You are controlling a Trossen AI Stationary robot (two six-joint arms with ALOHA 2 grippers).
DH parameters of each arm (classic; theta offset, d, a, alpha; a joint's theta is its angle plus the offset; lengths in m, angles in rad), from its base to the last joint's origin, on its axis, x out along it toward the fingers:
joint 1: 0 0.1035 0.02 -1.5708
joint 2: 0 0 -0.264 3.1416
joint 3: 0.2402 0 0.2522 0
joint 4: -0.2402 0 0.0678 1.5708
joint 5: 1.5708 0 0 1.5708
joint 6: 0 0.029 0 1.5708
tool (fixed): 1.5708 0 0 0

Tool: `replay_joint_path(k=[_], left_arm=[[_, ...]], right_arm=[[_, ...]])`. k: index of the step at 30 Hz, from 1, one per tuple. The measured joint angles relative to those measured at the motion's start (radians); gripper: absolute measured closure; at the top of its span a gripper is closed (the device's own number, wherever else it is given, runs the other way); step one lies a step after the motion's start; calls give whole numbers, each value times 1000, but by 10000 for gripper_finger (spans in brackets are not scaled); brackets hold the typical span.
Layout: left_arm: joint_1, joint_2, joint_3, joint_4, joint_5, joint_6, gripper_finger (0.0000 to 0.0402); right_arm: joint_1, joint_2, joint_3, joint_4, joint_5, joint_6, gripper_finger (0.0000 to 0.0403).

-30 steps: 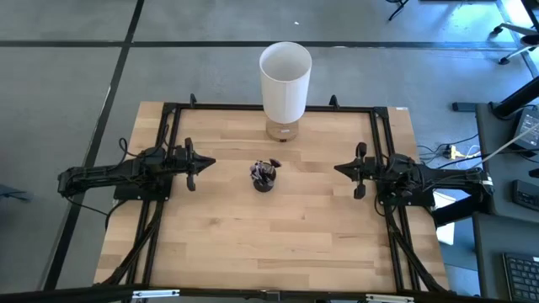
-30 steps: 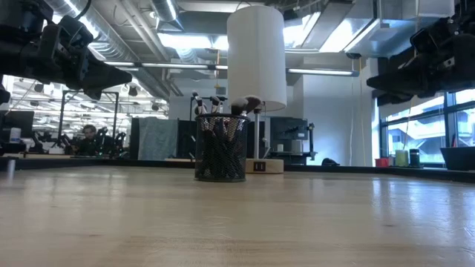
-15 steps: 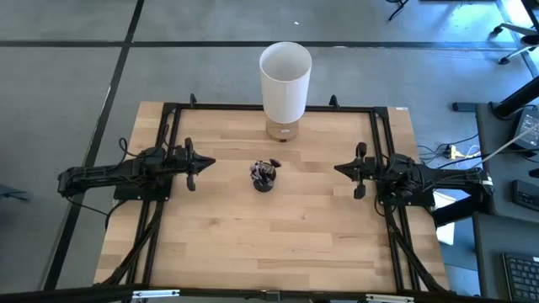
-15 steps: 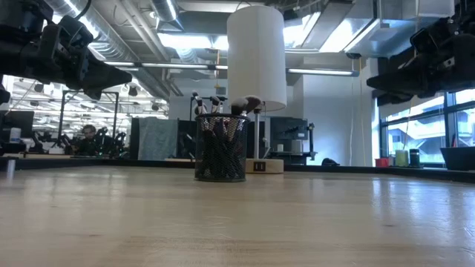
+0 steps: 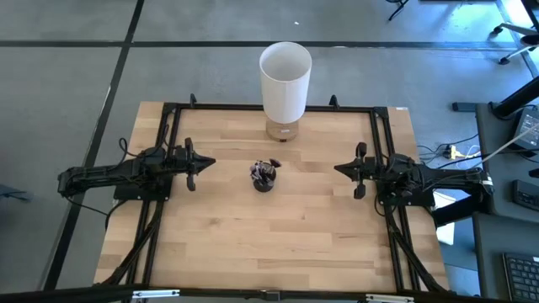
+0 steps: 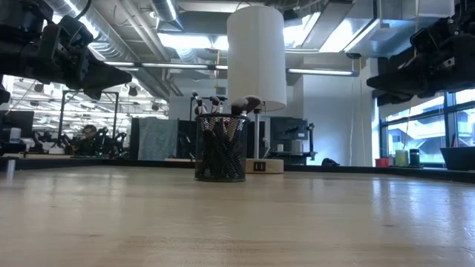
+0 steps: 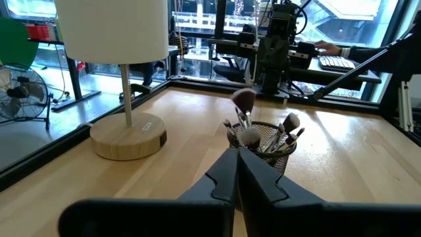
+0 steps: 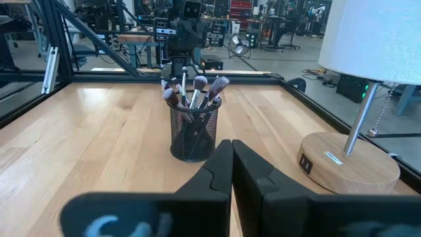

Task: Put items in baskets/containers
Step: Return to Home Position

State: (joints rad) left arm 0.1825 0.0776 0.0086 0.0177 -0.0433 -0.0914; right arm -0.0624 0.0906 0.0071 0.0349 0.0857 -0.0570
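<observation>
1. No change is seen against the frames from a second and half a second back. Both arms, the cup and the brushes sit in the same spots, so the arm motion is judged finished.
2. The left gripper (image 5: 207,162) is parked at left-centre of the high view and pointed toward the middle. In its wrist view the fingers are seen pressed together with nothing between them.
3. The right gripper (image 5: 339,168) is parked at right-centre, mirrored, well apart from the cup. Its fingers are likewise seen closed and empty in its wrist view.
4. The dark mesh cup (image 5: 264,180) is stood upright at the centre of the high view, between the two grippers and just below the white cylinder (image 5: 285,76) in the frame.
5. The makeup brushes (image 6: 223,104) are seen standing in the cup, bristle tips up above the rim and fanned outward. An exact count cannot be told.
6. No loose brush is seen on the bench (image 5: 278,236) in any view, so the filling is judged done, with both arms already at rest.
7. The white cylinder is stood on its wooden base (image 5: 282,130) at upper centre. Nothing is seen inside its opening from above, though its floor cannot be checked
</observation>
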Motion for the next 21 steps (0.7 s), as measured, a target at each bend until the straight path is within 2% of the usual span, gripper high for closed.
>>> replay_joint_path(k=[21], left_arm=[[0,0,0,0,0,0,391]], right_arm=[[0,0,0,0,0,0,395]])
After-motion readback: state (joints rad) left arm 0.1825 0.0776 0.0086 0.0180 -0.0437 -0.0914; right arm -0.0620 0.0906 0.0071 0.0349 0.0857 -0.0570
